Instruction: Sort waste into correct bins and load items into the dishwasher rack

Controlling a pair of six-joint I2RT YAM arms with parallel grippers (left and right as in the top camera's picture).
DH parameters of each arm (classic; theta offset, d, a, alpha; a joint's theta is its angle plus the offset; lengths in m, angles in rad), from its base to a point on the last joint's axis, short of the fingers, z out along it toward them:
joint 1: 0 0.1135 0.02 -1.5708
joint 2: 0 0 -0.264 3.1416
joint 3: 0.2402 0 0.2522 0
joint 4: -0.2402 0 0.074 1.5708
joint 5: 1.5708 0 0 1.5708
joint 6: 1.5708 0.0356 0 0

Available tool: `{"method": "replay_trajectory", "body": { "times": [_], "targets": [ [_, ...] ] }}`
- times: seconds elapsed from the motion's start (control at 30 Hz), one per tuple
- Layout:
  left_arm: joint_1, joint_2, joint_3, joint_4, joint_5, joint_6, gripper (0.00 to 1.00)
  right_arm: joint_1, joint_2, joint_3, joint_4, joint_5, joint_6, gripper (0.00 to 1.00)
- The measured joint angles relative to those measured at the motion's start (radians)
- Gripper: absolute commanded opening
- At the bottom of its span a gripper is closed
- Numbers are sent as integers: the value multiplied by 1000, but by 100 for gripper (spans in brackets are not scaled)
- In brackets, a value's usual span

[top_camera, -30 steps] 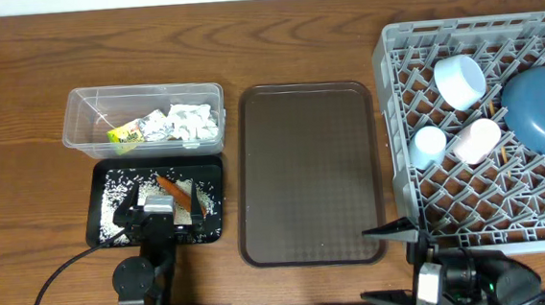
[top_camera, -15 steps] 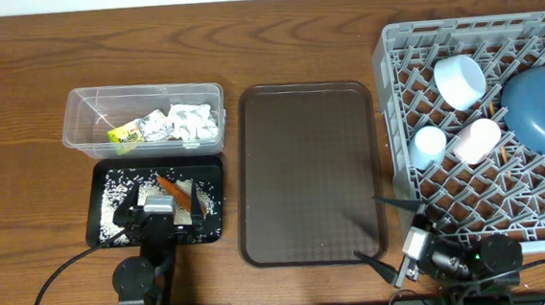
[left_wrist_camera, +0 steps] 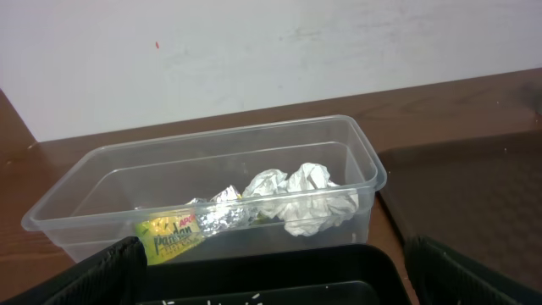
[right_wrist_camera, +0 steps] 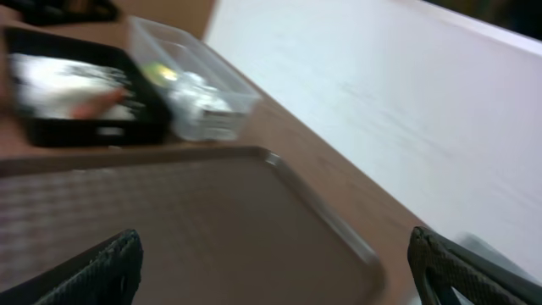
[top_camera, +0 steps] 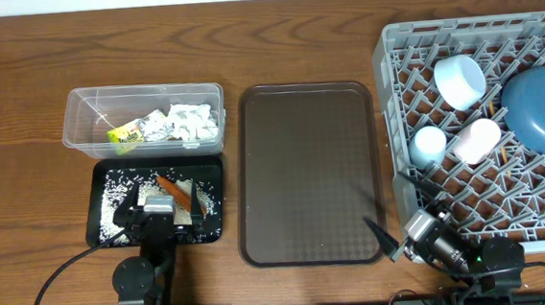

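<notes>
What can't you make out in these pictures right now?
Overhead: blue plate, cut off by the right edge.
Overhead: part of the black tray, under the jaws of the left arm.
Right wrist: tray contents, smeared by blur.
Left wrist: most of the tray's inside, below the bottom edge.

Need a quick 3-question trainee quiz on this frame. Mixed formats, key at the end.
1. True or false: the orange carrot lies in the clear tub.
2. Which of these sits in the dishwasher rack? A) crumpled paper B) blue plate C) yellow-green wrapper
3. Fill in: the left claw and right claw both stand ___.

Key
1. False. It lies in the black tray, among the rice.
2. B
3. open
</notes>
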Motion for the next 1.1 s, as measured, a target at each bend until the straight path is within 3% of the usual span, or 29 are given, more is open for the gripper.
{"method": "replay_trajectory", "body": {
  "times": [0.7,1.1],
  "targets": [
    [0,0,0,0,0,0,100,45,0,0,-9,836,-8,99],
    [0,0,0,0,0,0,100,167,0,0,15,1181,308,99]
  ]
}}
